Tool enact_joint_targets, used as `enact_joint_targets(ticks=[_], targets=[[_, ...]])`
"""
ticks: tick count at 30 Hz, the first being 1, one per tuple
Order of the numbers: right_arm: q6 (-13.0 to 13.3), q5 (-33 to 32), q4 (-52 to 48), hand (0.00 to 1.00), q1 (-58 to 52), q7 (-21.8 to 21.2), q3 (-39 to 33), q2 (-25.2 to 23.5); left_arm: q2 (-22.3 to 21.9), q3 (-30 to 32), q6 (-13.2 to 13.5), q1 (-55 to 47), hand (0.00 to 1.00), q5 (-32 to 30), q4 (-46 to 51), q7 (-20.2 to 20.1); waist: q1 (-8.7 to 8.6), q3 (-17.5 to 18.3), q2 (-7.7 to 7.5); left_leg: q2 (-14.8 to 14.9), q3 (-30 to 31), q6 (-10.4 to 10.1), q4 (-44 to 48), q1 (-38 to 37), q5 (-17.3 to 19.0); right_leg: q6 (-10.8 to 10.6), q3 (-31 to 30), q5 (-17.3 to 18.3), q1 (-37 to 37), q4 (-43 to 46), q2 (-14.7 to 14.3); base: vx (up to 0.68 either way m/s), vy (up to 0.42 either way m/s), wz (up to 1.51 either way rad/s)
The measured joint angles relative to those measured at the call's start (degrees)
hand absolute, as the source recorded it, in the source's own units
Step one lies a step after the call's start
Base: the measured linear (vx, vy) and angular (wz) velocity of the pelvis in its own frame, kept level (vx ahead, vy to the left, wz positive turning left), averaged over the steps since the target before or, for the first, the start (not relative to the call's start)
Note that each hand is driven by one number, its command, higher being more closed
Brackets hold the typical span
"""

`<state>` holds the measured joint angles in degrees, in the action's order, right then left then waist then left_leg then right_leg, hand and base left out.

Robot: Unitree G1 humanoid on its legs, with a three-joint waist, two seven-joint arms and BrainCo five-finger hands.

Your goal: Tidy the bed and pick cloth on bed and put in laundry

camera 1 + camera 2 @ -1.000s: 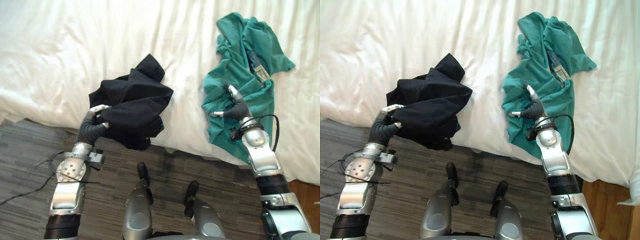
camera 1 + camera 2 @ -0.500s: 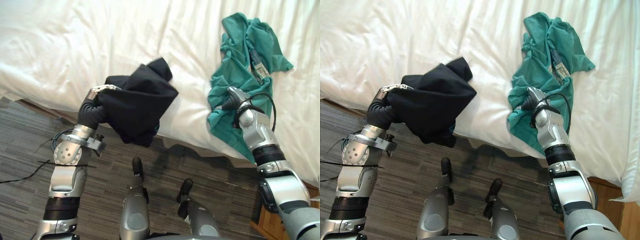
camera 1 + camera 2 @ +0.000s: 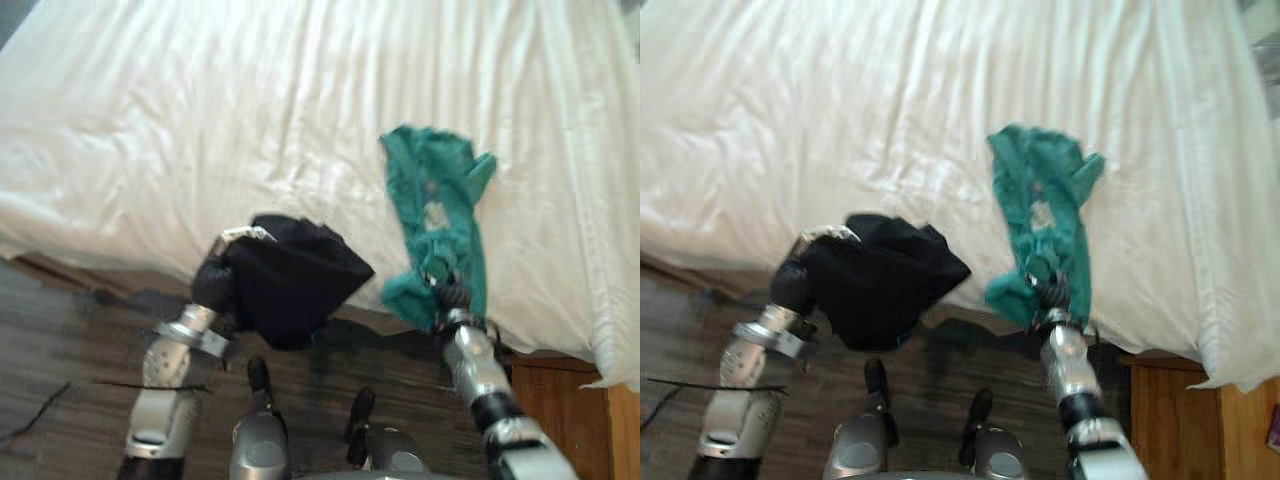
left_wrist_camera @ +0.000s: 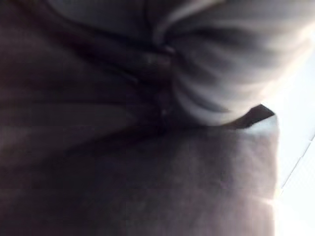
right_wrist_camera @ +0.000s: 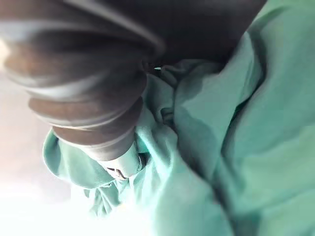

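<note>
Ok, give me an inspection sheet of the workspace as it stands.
Surface: white bed, sheet wrinkled.
Job's things: black cloth bunched at the bed's near edge; green cloth stretched from the sheet down to that edge.
Clutter: nothing seen.
Hands: left hand curled on the black cloth; right hand buried in the green cloth's lower end.
Cables: nothing seen on the bed.
Surroundings: dark carpet; wooden furniture to the right.

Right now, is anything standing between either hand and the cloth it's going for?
Nothing visible does. The left hand has its fingers curled over the black garment, which hangs off the edge of the bed. The right hand is buried in the lower end of the teal garment, touching it.
</note>
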<state>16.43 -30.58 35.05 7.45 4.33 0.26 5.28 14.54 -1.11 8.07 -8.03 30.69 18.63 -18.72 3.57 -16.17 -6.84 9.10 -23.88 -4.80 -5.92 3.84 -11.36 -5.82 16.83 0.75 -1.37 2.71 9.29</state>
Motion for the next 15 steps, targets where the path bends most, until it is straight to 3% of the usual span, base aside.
enact_joint_targets(ticks=[4,8,11,12,13,15], targets=[[3.49,-10.16,-0.59,1.00,-8.53,-3.72,-3.25,-2.85,-4.55,-1.76,3.26,-4.37,1.00,-0.07,-0.04,-0.01,-1.58,3.81,4.29,0.12,-0.87,-0.15,-0.06,-0.86,0.71,0.31,-0.70,0.51,0.23,-0.13,-0.02,-0.04,0.026,-0.14],[4.61,-18.82,-4.73,1.00,-12.39,-8.76,-6.50,-3.27,-6.72,-1.74,7.07,-8.06,1.00,0.07,-1.63,0.20,-2.62,7.93,8.05,0.26,-1.47,-0.36,-0.07,-2.30,0.90,0.00,-0.69,0.25,1.86,-1.89,-0.20,-0.05,0.015,-0.03],[5.83,-22.19,-8.92,1.00,-15.24,-12.85,-6.42,-4.71,-7.34,-3.18,8.70,-7.86,1.00,-1.08,-8.85,4.09,-2.74,11.17,8.61,0.52,-1.83,-0.21,-0.07,-3.13,0.80,-0.40,-0.69,-0.52,3.11,-3.28,-0.58,0.02,-0.014,-0.04],[5.96,-22.46,-9.90,1.00,-15.88,-13.59,-6.27,-5.16,-7.54,-3.38,8.73,-7.40,1.00,-1.50,-11.31,5.16,-2.72,11.54,8.52,0.59,-2.04,-0.16,-0.07,-3.45,0.76,-0.26,-0.77,-0.80,3.42,-3.47,-0.65,0.02,-0.027,-0.18],[6.12,-23.55,-12.47,1.00,-17.09,-16.61,-5.60,-6.75,-8.10,-3.84,8.61,-6.05,1.00,-2.41,-18.88,8.83,-2.95,12.17,8.02,0.92,-2.83,-0.26,-0.08,-4.36,0.83,-0.12,-1.33,-1.43,4.25,-4.17,-1.00,0.01,-0.027,-0.21],[6.13,-24.50,-13.96,1.00,-17.72,-17.92,-5.15,-7.43,-8.53,-3.78,8.58,-5.81,1.00,-2.41,-21.97,10.43,-3.10,12.62,7.70,1.05,-3.06,-0.29,-0.08,-4.35,0.86,-0.12,-1.49,-1.76,4.28,-4.54,-1.17,0.00,-0.020,-0.13]])
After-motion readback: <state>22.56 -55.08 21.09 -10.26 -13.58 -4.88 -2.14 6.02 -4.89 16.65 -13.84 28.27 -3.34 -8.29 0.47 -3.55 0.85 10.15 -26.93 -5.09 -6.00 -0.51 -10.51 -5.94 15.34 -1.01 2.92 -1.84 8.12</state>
